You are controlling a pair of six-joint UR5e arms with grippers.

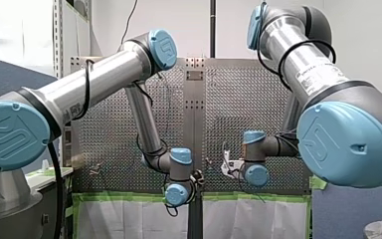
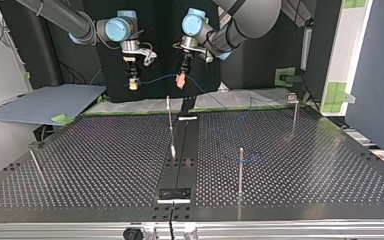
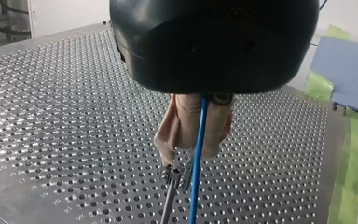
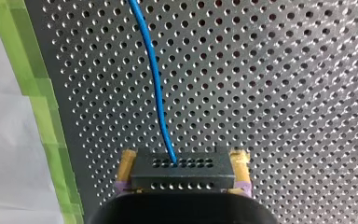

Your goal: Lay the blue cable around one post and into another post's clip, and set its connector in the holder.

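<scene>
Blue cable (image 4: 154,79) gripped left pincer (image 3: 193,151), connector (image 4: 181,171) right pincer (image 4: 184,158).

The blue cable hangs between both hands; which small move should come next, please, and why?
Probably ease my left hand down slightly, steering the blue cable into the forked top of the post: the held cable runs just beside that top, not yet in it, while my right hand grips the connector.
</scene>
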